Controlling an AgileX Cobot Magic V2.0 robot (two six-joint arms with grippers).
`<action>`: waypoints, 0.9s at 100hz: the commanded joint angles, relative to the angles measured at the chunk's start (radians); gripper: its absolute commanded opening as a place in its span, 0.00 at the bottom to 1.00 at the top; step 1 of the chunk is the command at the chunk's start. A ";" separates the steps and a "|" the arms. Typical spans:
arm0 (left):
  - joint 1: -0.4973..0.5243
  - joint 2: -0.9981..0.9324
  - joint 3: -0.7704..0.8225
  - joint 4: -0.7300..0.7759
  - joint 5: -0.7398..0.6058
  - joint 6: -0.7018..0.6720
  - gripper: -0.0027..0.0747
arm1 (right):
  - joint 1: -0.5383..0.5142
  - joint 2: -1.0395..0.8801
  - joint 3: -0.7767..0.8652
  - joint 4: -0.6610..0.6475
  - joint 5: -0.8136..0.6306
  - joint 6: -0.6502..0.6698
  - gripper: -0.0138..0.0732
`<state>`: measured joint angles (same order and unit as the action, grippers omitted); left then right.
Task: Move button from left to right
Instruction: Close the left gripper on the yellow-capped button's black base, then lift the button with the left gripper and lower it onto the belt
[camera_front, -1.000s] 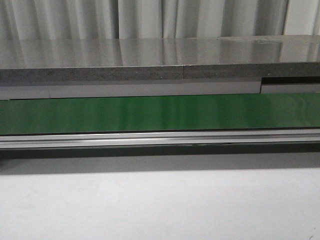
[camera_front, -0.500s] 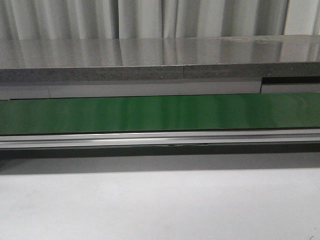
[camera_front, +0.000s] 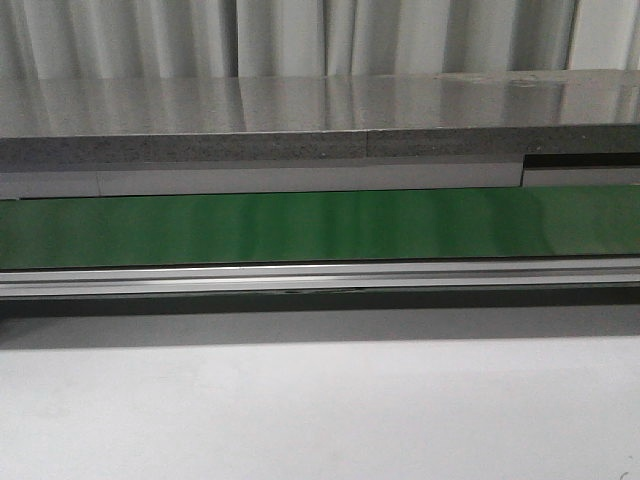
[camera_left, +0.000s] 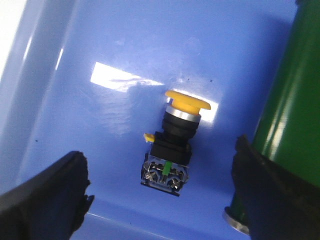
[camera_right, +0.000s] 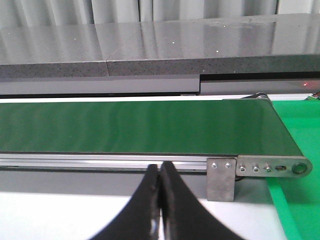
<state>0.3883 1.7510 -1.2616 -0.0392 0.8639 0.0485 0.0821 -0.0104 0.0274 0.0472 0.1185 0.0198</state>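
The button (camera_left: 172, 137), with a yellow mushroom cap and a black body bearing a green mark, lies on its side on the floor of a blue bin (camera_left: 100, 60) in the left wrist view. My left gripper (camera_left: 160, 192) is open above it, its two black fingers (camera_left: 45, 200) wide apart on either side, not touching it. My right gripper (camera_right: 160, 172) is shut and empty, its tips in front of the green conveyor belt (camera_right: 135, 127). Neither gripper nor the button shows in the front view.
The green conveyor belt's rounded end with a metal rim (camera_left: 285, 125) is close beside my left gripper's one finger. The conveyor (camera_front: 320, 225) with its aluminium rail (camera_front: 320, 277) runs across the front view, a grey counter (camera_front: 300, 120) behind it. A green surface (camera_right: 300, 130) lies past the belt's end.
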 joint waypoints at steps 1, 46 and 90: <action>0.004 -0.012 -0.032 -0.014 -0.039 0.000 0.77 | -0.001 -0.019 -0.017 -0.013 -0.082 -0.002 0.08; 0.004 0.124 -0.049 -0.031 -0.052 0.000 0.77 | -0.001 -0.018 -0.017 -0.013 -0.082 -0.002 0.08; 0.004 0.219 -0.049 -0.035 -0.080 0.000 0.75 | -0.001 -0.018 -0.017 -0.013 -0.082 -0.002 0.08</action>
<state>0.3883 1.9955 -1.2854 -0.0590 0.7987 0.0515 0.0821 -0.0104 0.0274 0.0472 0.1185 0.0198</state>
